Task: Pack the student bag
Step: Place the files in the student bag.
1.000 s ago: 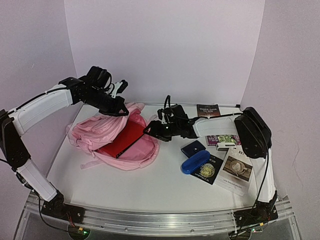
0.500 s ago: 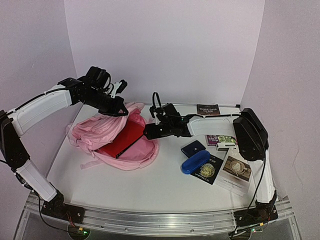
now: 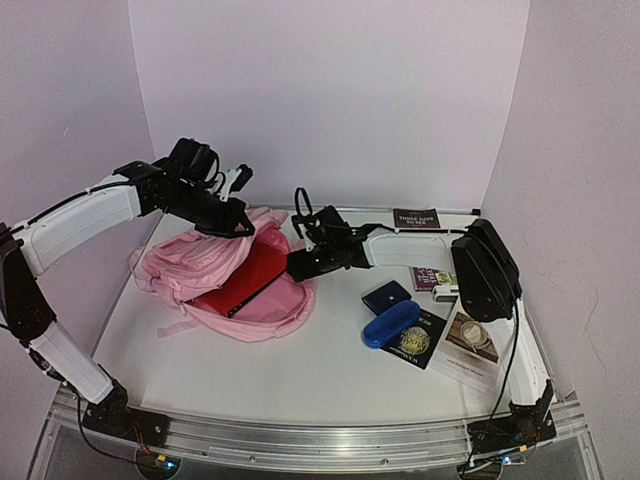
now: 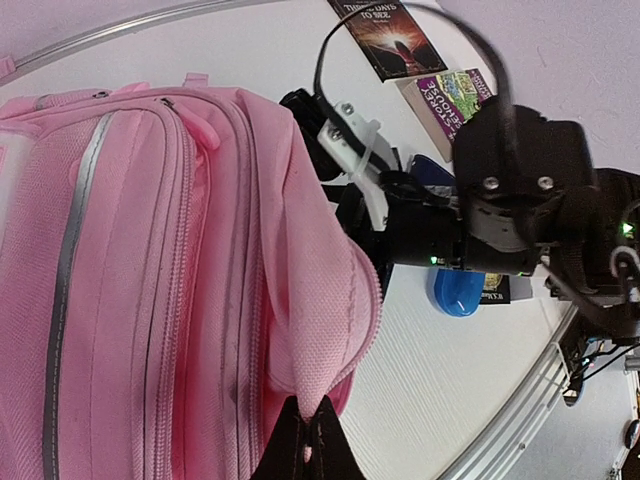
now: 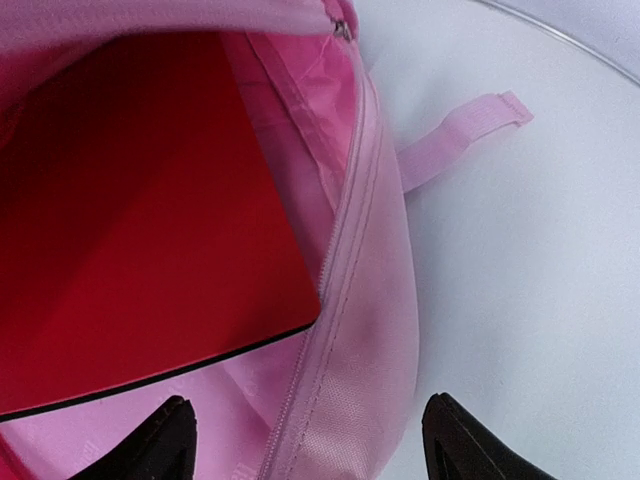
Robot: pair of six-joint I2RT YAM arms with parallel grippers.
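Student bag point(image 3: 190, 265), a large soft pink fabric backpack, lies on its side at the left-centre of the white tabletop point(image 3: 300, 370), with its main compartment unzipped toward the right arm. The left gripper point(image 4: 305, 450) is pinched tight on the edge of the upper flap and holds it raised, so the mouth gapes. A flat red folder point(image 5: 150, 220) (it could equally be a thin book) sits inside against the lining, one corner close to the zip line. The right gripper point(image 5: 305, 445) hangs at the mouth with its fingers spread wide and nothing between them, one over the lining and the other over bare table.

The red item looks delivered, so the step in hand is probably clearing out for the next object. The right arm should back straight out along the opening, staying clear of the zip edge and the loose pink webbing strap point(image 5: 460, 140). The left's hold should stay high. The dark wallet-like item point(image 3: 390, 322) lies nearest.
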